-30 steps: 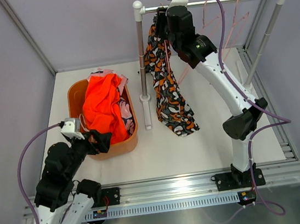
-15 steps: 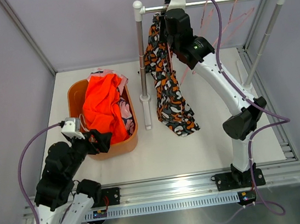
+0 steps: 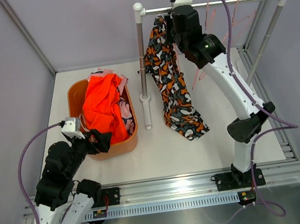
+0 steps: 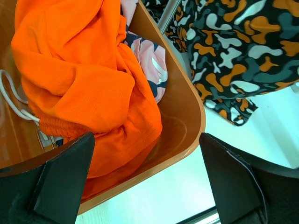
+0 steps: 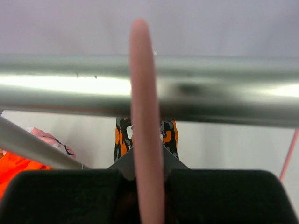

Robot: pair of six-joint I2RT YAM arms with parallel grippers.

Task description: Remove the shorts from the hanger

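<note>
The black shorts with the orange-and-white pattern (image 3: pixel 174 86) hang from a pink hanger (image 5: pixel 142 116) whose hook sits over the metal rail (image 3: pixel 218 2); their hem lies on the table. My right gripper (image 3: pixel 175 19) is up at the rail, shut on that hanger's hook (image 5: pixel 145 196). The orange shorts (image 3: pixel 103 104) and the pink patterned shorts (image 4: pixel 152 58) lie in the orange bin (image 3: pixel 119 147). My left gripper (image 3: pixel 101 140) is open and empty above the bin's near corner (image 4: pixel 191 121); it also shows in the left wrist view (image 4: pixel 147 177).
The rack's white left post (image 3: pixel 142 63) stands between the bin and the hanging shorts. Bare pink hangers (image 3: pixel 232 21) hang further right on the rail. The right post (image 3: pixel 270 35) slants down at the far right. Grey walls close in the table.
My right gripper has moved right along the rail with the hanger. The black shorts have swung right with it, and their hem has slid right on the table. The left arm has not moved.
</note>
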